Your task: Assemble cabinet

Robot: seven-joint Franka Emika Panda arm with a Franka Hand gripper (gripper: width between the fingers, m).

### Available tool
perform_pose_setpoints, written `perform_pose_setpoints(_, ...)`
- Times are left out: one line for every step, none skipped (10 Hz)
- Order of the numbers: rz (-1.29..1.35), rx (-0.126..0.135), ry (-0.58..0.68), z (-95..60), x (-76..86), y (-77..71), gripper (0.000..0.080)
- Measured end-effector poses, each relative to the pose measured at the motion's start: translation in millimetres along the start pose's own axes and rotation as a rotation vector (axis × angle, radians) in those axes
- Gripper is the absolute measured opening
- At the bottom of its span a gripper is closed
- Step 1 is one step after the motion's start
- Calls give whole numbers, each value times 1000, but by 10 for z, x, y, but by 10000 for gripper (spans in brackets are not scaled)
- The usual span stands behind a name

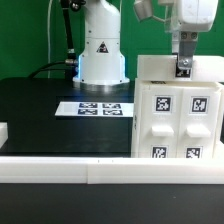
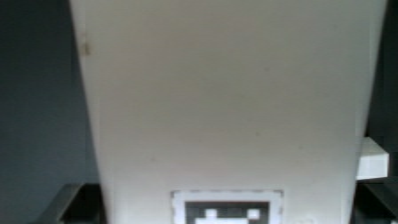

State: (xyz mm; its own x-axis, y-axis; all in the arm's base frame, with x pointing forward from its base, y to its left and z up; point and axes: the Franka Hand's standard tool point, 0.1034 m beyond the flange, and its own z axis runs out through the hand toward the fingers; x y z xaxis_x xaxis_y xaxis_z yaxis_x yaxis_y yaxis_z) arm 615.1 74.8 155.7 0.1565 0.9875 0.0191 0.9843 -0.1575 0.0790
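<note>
Exterior view: your cabinet (image 1: 178, 108) stood upright on the black counter (image 1: 45, 115) at the exterior view's right, tagged face toward the camera, against the white front rail (image 1: 60, 166). The tool (image 1: 184, 68) sat right at the cabinet's top edge, the fingers reaching down over it. The jaws were apart, but you couldn't tell for sure from here whether it was pinching the top piece. The marker board (image 1: 101, 107) lay flat on the counter in front of the robot base (image 1: 101, 55), well apart from the cabinet. A small white block (image 1: 3, 132) sat at the far exterior-view left edge.

Wrist view: the cabinet's long white top piece (image 2: 214, 95) filled much of the frame, a tag (image 2: 231, 207) visible on it, dark finger tips barely showing at the picture's edge. Contact wasn't visible.

Step, as a judgement: you were closing on the cabinet's top piece. The next move calls for a firm hold and a slow, level lift so the top piece doesn't tip.
</note>
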Motion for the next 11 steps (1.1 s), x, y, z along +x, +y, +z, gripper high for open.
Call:
perform_pose_setpoints(24,0,0,0,-2,0,558)
perform_pose_setpoints(41,0,0,0,-4,1,558)
perform_pose_setpoints(118,0,0,1,-4,1,558)
perform_pose_setpoints(207,0,0,2,-4,1,558)
perform_pose_setpoints(268,0,0,2,-5,0,558)
perform_pose_setpoints(352,2,4,4,-5,-1,560)
perform_pose_setpoints(469,2,4,6,-17,1,560)
perform_pose_setpoints(569,1,5,7,-15,1,560)
perform_pose_setpoints(670,0,6,9,-16,2,560)
perform_pose_setpoints(739,0,6,9,-15,1,560)
perform_pose_setpoints(859,1,6,11,-15,1,560)
